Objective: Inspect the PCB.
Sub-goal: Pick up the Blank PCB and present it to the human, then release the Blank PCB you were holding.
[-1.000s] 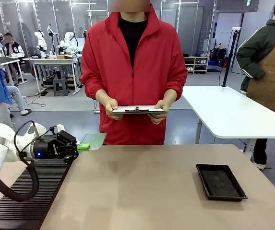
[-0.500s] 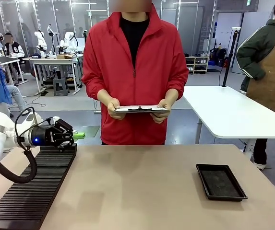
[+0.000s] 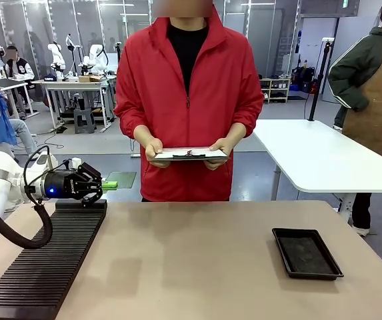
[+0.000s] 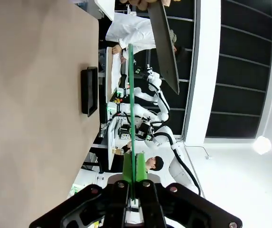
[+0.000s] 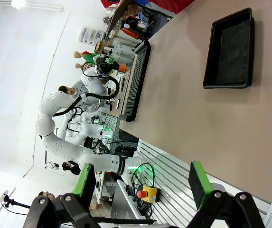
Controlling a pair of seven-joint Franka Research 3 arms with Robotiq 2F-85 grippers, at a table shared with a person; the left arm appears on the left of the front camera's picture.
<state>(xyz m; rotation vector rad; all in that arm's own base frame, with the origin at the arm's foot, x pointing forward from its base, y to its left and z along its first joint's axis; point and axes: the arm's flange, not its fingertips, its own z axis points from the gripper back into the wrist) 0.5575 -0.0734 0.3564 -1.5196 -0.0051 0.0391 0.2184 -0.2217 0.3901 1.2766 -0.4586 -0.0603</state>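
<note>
In the front view my left gripper point(image 3: 105, 185) is shut on the PCB point(image 3: 121, 179), a thin green board held out flat above the far end of the black slotted rack point(image 3: 44, 267). From the left wrist camera the PCB point(image 4: 131, 99) appears edge-on as a narrow green line between the closed green pads point(image 4: 127, 167) of the left gripper point(image 4: 134, 175). A person in a red jacket stands across the table holding a clipboard point(image 3: 191, 154) in both hands. My right gripper point(image 5: 141, 183) is open and holds nothing, hovering over the table.
A shallow black tray point(image 3: 306, 252) lies at the right of the brown table point(image 3: 197, 260); the black tray point(image 5: 230, 50) and the rack point(image 5: 136, 80) also appear in the right wrist view. A white table and other people stand beyond.
My left gripper has moved toward the far side of the table with the PCB still held. The person still holds the clipboard at about the same height.
</note>
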